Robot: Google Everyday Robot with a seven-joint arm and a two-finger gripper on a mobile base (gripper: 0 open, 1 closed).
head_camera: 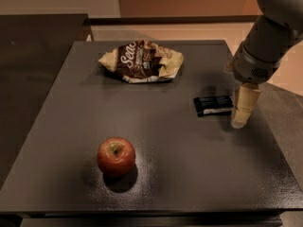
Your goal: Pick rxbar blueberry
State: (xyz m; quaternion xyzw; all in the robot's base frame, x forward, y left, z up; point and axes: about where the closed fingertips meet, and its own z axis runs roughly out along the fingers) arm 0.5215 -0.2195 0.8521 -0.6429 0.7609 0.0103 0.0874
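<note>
The rxbar blueberry [212, 105] is a small flat dark bar with pale lettering, lying on the dark table [189, 164] toward its right side. My gripper [241, 118] hangs from the grey arm at the right, its cream fingers pointing down at the bar's right end, close to the table top. It holds nothing that I can see.
A crumpled brown-and-cream chip bag [142, 61] lies at the back middle of the table. A red apple [116, 156] stands at the front left. The table's right edge runs close behind the gripper. A dark counter [33, 56] adjoins on the left.
</note>
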